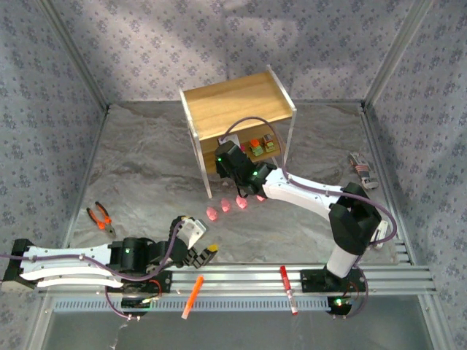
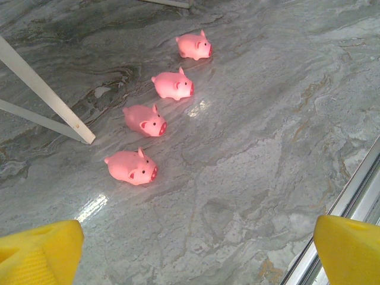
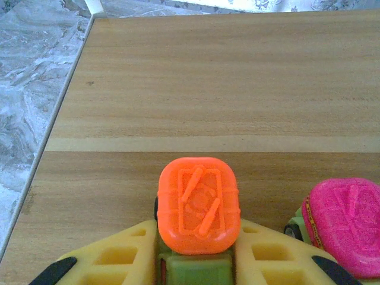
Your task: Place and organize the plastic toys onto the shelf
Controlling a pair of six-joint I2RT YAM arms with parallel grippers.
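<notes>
My right tool (image 3: 193, 268) is narrow, clamped on the orange-topped toy (image 3: 199, 205), down at the shelf (image 3: 208, 89) board beside a pink-topped toy (image 3: 344, 219). My left tool (image 2: 196, 255) stands wide above the tabletop (image 2: 267, 119); 4 pigs (image 2: 132, 167) there are not yet shelved.

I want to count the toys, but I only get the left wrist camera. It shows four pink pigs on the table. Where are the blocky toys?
Observer: The blocky toys sit on the lower board of the shelf.
Operator: Is the other arm doing something?
Observer: The right gripper is in there, with the orange toy between its fingers. I can't tell if it is gripped or loose.
Operator: What's next to it?
Observer: A pink toy, close by on the right in that wrist view.
</notes>
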